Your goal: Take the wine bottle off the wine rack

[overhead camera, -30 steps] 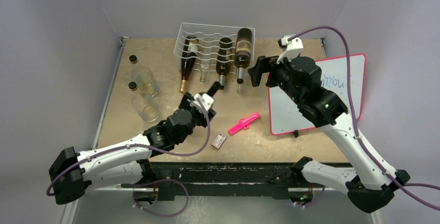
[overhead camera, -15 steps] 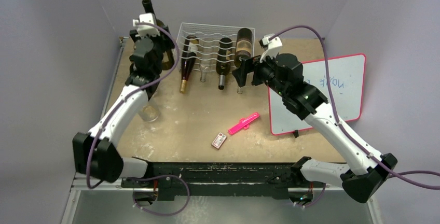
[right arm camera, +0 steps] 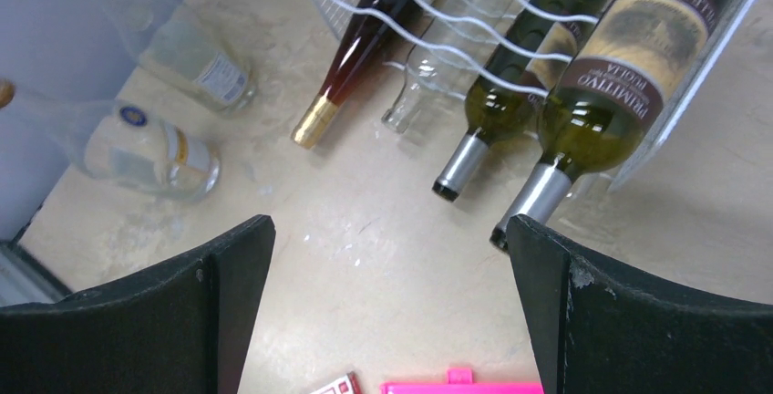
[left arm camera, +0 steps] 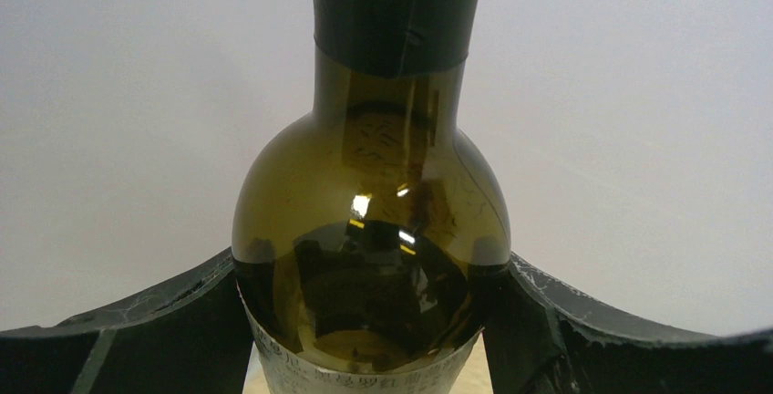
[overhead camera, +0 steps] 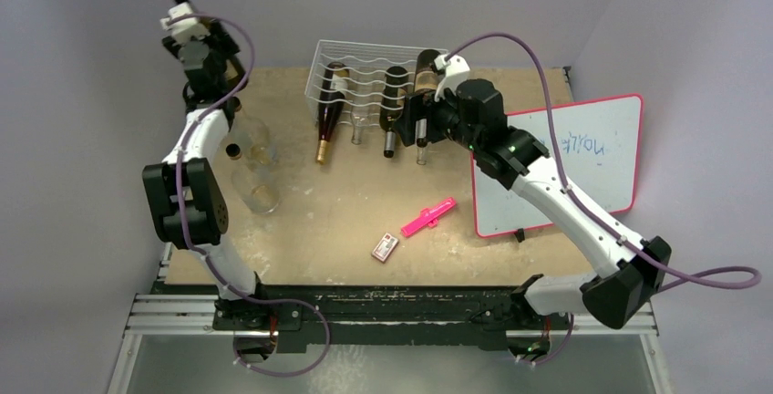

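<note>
- The wine bottle was clamped at its shoulder between the jaws of the left arm. It was held neck upward, high over the far left corner of the counter and well apart from the wine rack.
- The left arm was stretched up almost to full reach. The bottle's long axis was kept close to upright, seemingly tipped a little leftward; its base was hidden in the overhead view.
- The jaws of the right arm were spread wide and empty, and were set just in front of the rack's right end.
- A labelled bottle was seen in the rightmost cradle with its axis running front to back. Its silver-capped neck was pointed toward those jaws, close beside the right-hand one.
- The right arm was judged the nearer to the bottles in the rack. For the held bottle, only a set-down appeared to be needed.
</note>
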Motion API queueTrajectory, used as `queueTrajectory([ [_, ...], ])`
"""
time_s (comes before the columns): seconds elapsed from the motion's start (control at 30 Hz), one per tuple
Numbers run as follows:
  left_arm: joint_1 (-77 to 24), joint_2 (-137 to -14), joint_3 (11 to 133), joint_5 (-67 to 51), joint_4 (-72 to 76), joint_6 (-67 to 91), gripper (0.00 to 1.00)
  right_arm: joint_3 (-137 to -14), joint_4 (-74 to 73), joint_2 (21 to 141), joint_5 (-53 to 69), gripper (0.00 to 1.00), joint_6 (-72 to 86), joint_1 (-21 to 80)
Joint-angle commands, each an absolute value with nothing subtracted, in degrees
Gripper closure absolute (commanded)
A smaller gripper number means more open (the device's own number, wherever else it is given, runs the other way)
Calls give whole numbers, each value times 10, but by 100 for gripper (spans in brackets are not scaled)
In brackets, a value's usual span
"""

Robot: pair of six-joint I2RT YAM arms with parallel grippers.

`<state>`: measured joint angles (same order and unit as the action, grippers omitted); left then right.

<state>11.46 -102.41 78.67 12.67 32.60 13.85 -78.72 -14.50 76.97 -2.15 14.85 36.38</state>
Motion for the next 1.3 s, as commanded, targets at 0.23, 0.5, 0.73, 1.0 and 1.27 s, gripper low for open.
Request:
queueTrajectory([
  [0.23,179,-1039,603,61,693,160,100,-1004,-314,969,-94,4,172,326],
  [0.5,189,-1089,545,19,812,175,100,-1012,-325,1009,-94,7,185,326],
  [0.73,182,-1084,501,24,807,137,58,-996,-319,1038,-143,8,229,325],
  [1.0,175,-1054,498,50,786,138,29,-994,-326,1070,-235,9,239,325],
  [1.27,177,-1006,496,47,738,187,23,-970,-290,1087,-230,13,256,326],
])
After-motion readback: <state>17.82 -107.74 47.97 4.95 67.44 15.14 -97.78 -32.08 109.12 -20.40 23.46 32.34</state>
